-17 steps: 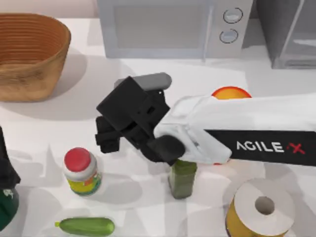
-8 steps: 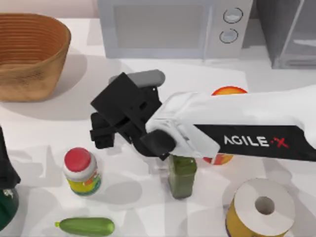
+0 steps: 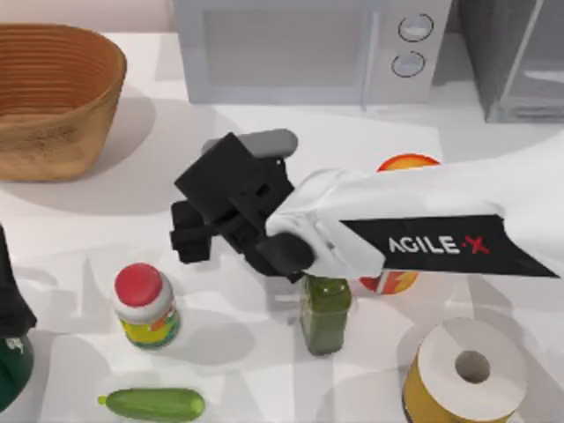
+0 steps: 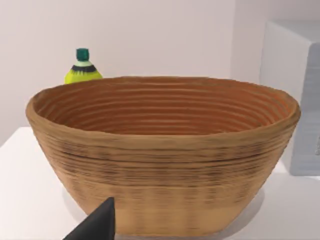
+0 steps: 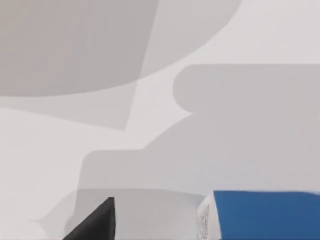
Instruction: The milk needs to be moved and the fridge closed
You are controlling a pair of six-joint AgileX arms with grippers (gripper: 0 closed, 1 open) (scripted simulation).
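Observation:
The milk [image 5: 265, 215] shows its blue top and a strip of white side in the right wrist view, lying off to one side of my right gripper's dark fingertip [image 5: 95, 222] with bare table between them. In the top view my right gripper [image 3: 189, 236] hangs open over the table's middle, left of the green bottle [image 3: 326, 313], and it hides the milk there. The fridge [image 3: 520, 62], grey with a pale glass panel, stands at the back right corner. My left gripper [image 3: 7, 300] is parked at the left edge, open.
A wicker basket [image 3: 53, 97] sits back left and a microwave [image 3: 308, 48] at the back middle. A red-lidded jar [image 3: 145, 307], a cucumber [image 3: 152, 404] and a yellow roll [image 3: 467, 370] lie along the front. An orange object [image 3: 410, 166] lies under my right arm.
My right gripper swung a little to the left and toward the back, then came slightly back to the right. The left arm has stayed still.

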